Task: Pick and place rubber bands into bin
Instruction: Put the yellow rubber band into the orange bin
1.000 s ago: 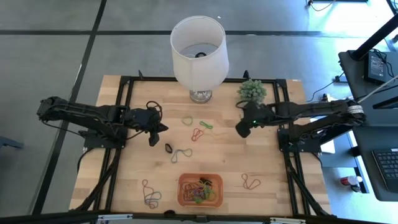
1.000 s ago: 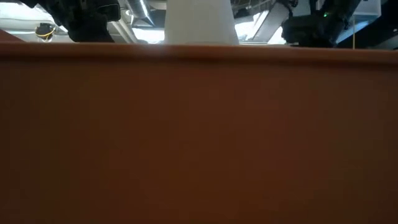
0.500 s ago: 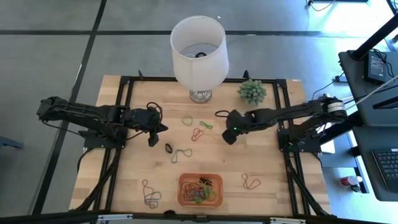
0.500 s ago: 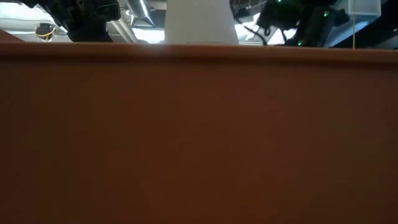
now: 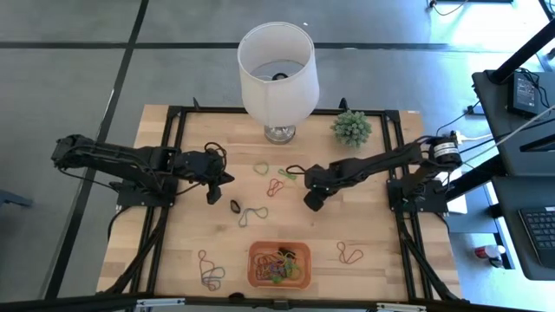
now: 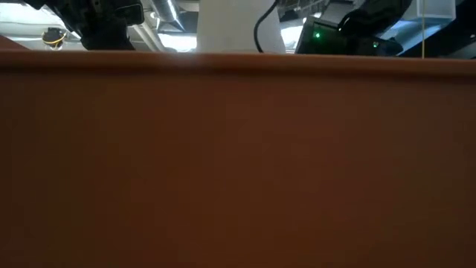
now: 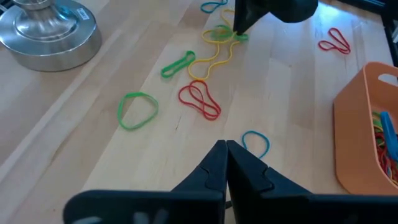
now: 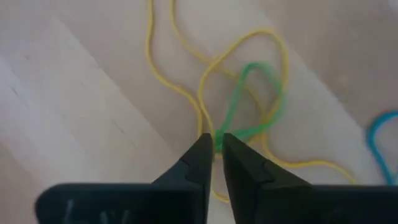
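Loose rubber bands lie flat on the wooden table: a green band twisted with a yellow one, a red one, a green loop and others. The orange bin sits near the table's near edge with several bands inside. My right gripper is down at the green band, part open. My left gripper waits shut over the table's left half, touching nothing. My right gripper has its two fingertips just above the green band's end, where it crosses the yellow band. The fingers come slanting down from the table's right side. The green loop still lies on the table, tangled with the yellow band.
A lamp with a white shade and silver base stands at the far edge, with a small green plant beside it. More bands lie near the bin. The bin's orange wall fills the low view.
My right arm has reached from the table's right side toward the left and come down over the green band near the table's middle. The left arm has kept still and the bands have not shifted.
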`<state>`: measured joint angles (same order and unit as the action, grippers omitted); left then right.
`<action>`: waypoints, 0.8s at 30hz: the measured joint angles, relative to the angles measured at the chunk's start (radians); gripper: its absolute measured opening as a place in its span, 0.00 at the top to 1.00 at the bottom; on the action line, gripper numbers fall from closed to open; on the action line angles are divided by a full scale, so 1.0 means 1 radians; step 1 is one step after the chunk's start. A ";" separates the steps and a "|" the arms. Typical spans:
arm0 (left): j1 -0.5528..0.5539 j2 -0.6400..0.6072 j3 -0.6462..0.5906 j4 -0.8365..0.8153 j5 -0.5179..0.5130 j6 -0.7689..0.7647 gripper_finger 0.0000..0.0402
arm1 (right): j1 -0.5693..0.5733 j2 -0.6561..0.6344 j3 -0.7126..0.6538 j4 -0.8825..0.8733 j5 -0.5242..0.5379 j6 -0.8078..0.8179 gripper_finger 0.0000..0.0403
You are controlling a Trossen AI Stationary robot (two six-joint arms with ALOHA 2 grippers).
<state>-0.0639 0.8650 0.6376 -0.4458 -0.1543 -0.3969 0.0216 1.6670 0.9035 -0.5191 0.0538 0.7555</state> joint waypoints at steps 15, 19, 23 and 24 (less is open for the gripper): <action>0.000 0.000 0.000 0.000 0.000 0.000 1.00 | 0.001 0.025 0.000 -0.065 -0.007 0.000 0.69; 0.000 0.000 0.000 0.000 0.000 0.000 0.99 | 0.008 0.025 0.000 -0.086 -0.007 0.000 0.69; 0.000 0.000 0.000 0.000 0.000 0.000 0.99 | 0.009 0.025 0.000 -0.085 -0.005 -0.001 0.69; 0.000 0.000 0.000 0.000 0.000 0.000 0.99 | 0.009 0.025 0.000 -0.085 -0.005 -0.002 0.69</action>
<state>-0.0635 0.8650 0.6376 -0.4458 -0.1547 -0.3973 0.0307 1.6920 0.9035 -0.6041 0.0486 0.7538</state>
